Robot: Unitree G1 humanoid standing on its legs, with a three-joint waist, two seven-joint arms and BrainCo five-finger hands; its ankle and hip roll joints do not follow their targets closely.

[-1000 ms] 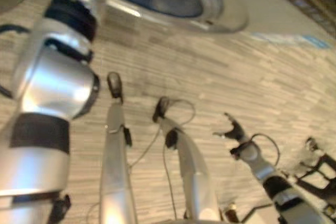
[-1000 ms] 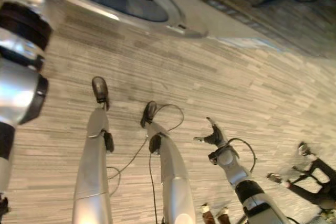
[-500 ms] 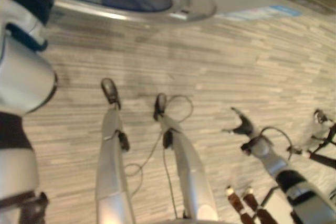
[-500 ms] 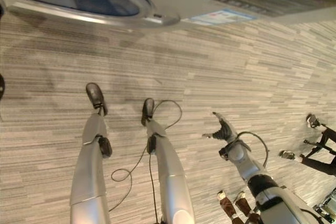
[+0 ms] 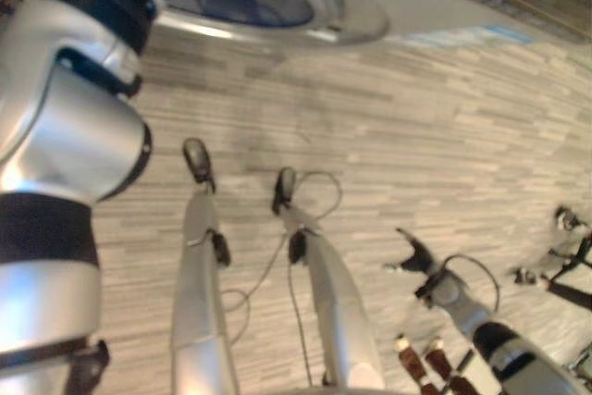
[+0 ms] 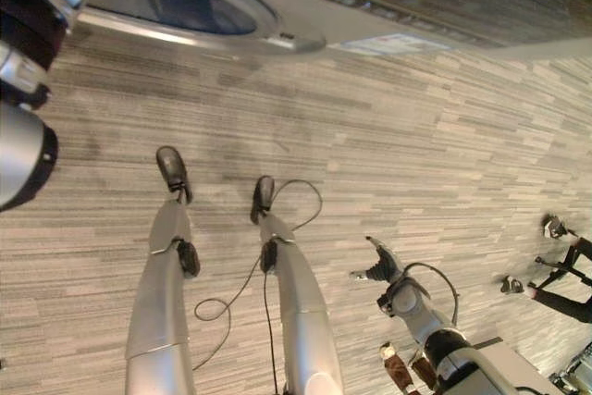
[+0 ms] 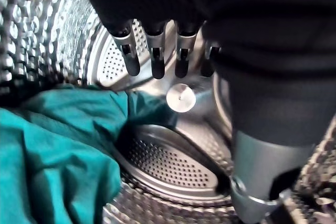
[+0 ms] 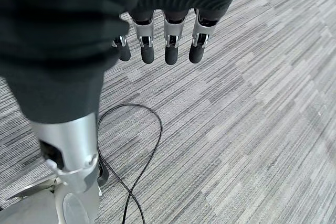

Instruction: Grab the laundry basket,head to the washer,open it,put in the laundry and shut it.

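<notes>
My left arm reaches up into the washer (image 5: 344,18), whose round opening (image 6: 185,8) lies at the top of the eye views. Inside the perforated steel drum (image 7: 173,163), my left hand (image 7: 156,59) hangs with straight fingers and holds nothing. Teal laundry (image 7: 58,145) lies heaped in the drum just below and beside those fingers, not touching them. My right hand (image 6: 382,269) hangs low at the right over the grey striped carpet, its fingers (image 8: 168,48) straight and empty.
Grey striped carpet (image 6: 444,154) spreads in front of the washer. A person's legs in black trousers show at the far right. Two brown posts with white bands (image 6: 400,373) stand by my right arm. A blue label (image 6: 388,43) marks the washer's front.
The camera view has shifted only slightly. My right hand has drawn back higher toward my body. My left arm stays reaching into the washer.
</notes>
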